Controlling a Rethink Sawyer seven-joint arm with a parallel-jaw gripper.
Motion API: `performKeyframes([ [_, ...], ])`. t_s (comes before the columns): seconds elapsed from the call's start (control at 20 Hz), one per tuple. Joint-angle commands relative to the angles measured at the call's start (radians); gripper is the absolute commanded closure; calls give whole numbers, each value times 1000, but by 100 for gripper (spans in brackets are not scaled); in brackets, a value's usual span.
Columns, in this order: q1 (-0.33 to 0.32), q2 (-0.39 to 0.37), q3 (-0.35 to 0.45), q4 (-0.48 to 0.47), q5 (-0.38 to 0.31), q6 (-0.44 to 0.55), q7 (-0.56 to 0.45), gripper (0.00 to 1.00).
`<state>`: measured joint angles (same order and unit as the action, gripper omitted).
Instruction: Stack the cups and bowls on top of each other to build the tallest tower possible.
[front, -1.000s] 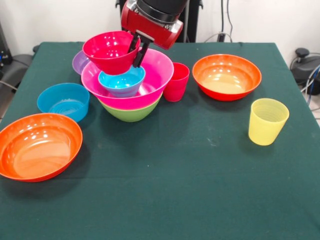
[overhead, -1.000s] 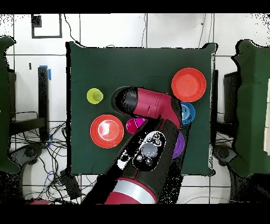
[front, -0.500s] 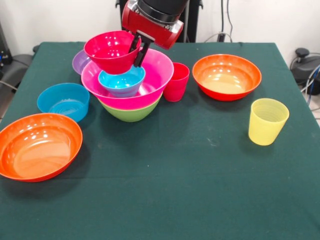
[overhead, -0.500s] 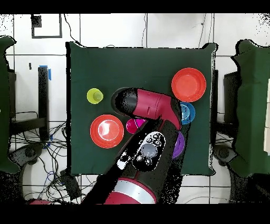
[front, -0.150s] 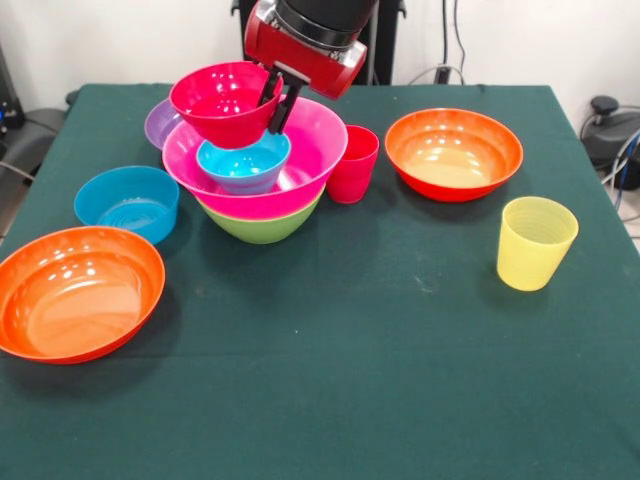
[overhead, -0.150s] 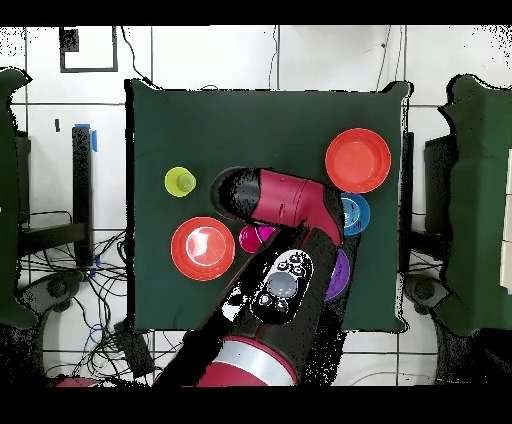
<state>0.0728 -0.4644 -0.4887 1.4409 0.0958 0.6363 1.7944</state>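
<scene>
My gripper (front, -0.150s: 271, 113) is shut on the right rim of the small red-pink bowl (front, -0.150s: 222, 100) and holds it tilted in the air. Below it stands the tower: a green bowl (front, -0.150s: 262, 226), the big pink bowl (front, -0.150s: 305, 160) on it, and a small blue bowl (front, -0.150s: 243, 162) inside. The red cup (front, -0.150s: 352, 164) stands right beside the tower. The yellow cup (front, -0.150s: 536, 242) stands alone at the right and also shows in the overhead view as the yellow cup (overhead, -0.150s: 180, 181). In that view my arm (overhead, -0.150s: 285, 200) hides the tower and the gripper.
Orange bowls sit at the front left (front, -0.150s: 78, 292) and back right (front, -0.150s: 455, 153). A second blue bowl (front, -0.150s: 127, 203) lies left of the tower, with a purple bowl (front, -0.150s: 158, 122) behind it. The green cloth table (front, -0.150s: 380, 380) fills the front.
The held red-pink bowl has hardly moved over the tower. Everything on the table stays put.
</scene>
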Motion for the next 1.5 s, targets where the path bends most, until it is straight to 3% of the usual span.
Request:
performKeyframes([
  [0.05,5,80,131,39,-44,-79,102,100],
  [1.5,0,91,142,42,-36,-80,91,100],
])
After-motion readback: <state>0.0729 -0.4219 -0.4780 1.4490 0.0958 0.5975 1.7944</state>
